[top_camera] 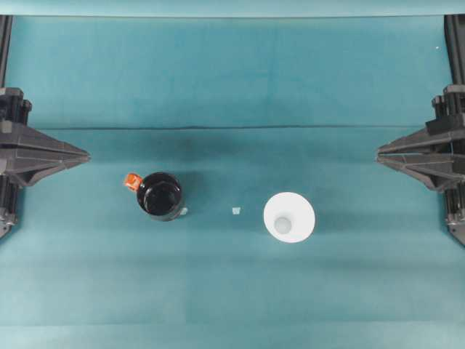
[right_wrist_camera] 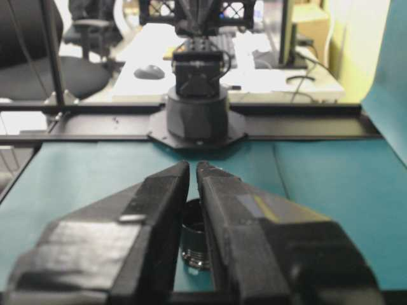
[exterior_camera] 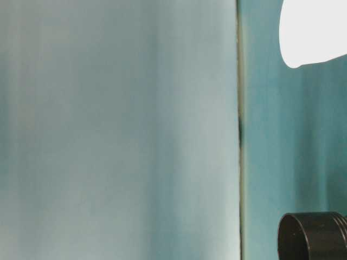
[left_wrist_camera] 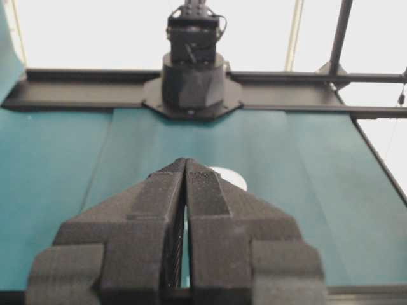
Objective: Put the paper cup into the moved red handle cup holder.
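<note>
I see the table (top_camera: 232, 80) covered in a teal cloth (top_camera: 218, 291), with a crease (top_camera: 232, 129) running straight across it in the overhead view. A small pale scrap (top_camera: 236, 211) lies on the cloth near the middle. Black rails (right_wrist_camera: 305, 121) frame the table's edge. Past them in the right wrist view I make out an office chair (right_wrist_camera: 57, 70), a desk (right_wrist_camera: 254, 70) and a mouse (right_wrist_camera: 149, 72).

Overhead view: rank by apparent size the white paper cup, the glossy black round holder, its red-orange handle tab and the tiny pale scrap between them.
1. White paper cup, widest footprint.
2. Glossy black round holder, somewhat narrower.
3. Red-orange handle tab.
4. Tiny pale scrap, smallest.
</note>
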You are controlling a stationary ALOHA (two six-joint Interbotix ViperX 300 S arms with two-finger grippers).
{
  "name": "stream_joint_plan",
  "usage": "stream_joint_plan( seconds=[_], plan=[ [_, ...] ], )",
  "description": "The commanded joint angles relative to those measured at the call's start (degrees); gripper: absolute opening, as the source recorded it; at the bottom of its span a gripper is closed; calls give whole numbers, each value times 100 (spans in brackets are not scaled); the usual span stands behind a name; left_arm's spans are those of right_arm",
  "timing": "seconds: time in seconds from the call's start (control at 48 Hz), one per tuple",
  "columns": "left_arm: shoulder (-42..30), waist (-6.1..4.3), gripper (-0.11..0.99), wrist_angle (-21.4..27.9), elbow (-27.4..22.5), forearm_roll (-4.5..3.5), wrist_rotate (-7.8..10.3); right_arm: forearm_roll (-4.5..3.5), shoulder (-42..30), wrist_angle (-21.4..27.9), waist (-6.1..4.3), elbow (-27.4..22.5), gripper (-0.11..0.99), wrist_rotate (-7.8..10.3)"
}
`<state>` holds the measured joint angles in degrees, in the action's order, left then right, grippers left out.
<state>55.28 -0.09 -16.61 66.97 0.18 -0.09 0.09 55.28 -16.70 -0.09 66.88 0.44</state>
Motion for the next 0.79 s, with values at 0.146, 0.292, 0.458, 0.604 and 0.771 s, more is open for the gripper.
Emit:
stream_joint_plan(
  seconds=[0.146,0.292,0.458,0.604,0.771],
  plan=[
    [-132,18,3,1002,-387,62,-79,88,9,272,9,-35,-9,70],
    [-132,18,3,1107,-439,62,-79,88,132,501,0,-35,-11,123],
    [-246,18,3,1327,-466,62,-79,88,246,694,0,-44,-11,114],
    [-563,18,3,1863,-668,62,-53,88,281,800,0,-53,-11,123],
    [-888,35,3,2654,-932,62,-53,88,281,800,0,-53,-11,123]
  ],
)
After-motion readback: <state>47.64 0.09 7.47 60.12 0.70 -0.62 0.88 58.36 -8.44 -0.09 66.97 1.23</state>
